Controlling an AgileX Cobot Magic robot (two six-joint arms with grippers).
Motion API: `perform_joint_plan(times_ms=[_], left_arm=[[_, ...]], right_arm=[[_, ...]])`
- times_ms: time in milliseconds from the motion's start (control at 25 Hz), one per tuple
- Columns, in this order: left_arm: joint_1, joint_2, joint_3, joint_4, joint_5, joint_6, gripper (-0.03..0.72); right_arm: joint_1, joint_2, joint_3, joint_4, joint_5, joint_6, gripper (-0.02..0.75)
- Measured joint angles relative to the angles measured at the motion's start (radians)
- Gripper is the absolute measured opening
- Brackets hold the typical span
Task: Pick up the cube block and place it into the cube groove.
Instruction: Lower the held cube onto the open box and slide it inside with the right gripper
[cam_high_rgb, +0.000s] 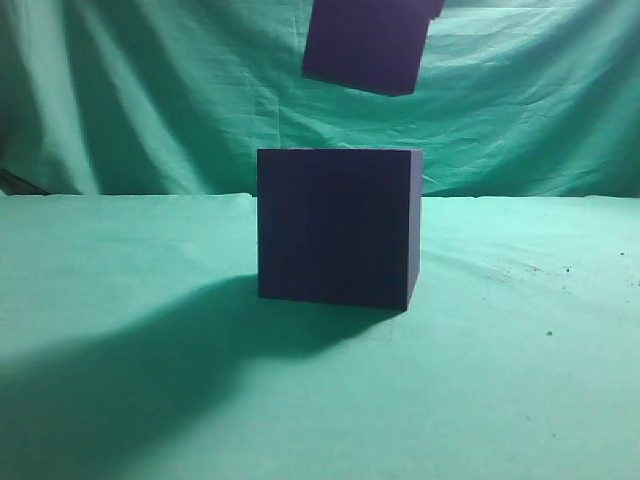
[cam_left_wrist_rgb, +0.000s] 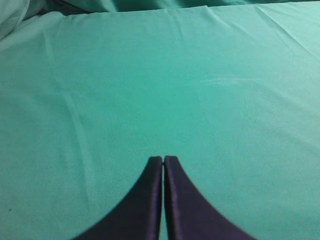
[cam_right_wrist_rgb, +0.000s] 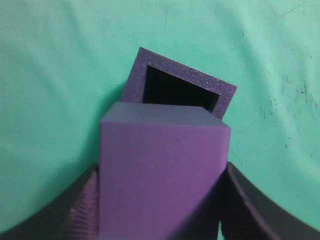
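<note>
The cube groove, a large dark purple box, stands on the green cloth at the middle. From above in the right wrist view it shows a dark square opening. The cube block hangs tilted in the air above the box, near the top edge. My right gripper is shut on the cube block, which hides part of the box's opening below. My left gripper is shut and empty over bare cloth.
Green cloth covers the table and hangs as a backdrop. A few dark specks lie on the cloth right of the box. A large shadow falls at the front left.
</note>
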Motion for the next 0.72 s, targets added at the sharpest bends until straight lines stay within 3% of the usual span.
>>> perform_joint_plan(times_ms=[320,720], left_arm=[[0.0,0.0,0.0,0.0,0.0,0.0,0.0],[0.0,0.0,0.0,0.0,0.0,0.0,0.0]], right_arm=[[0.0,0.0,0.0,0.001,0.019,0.007,0.421],[0.0,0.013,-0.002,0.014,0.007,0.23,0.421]])
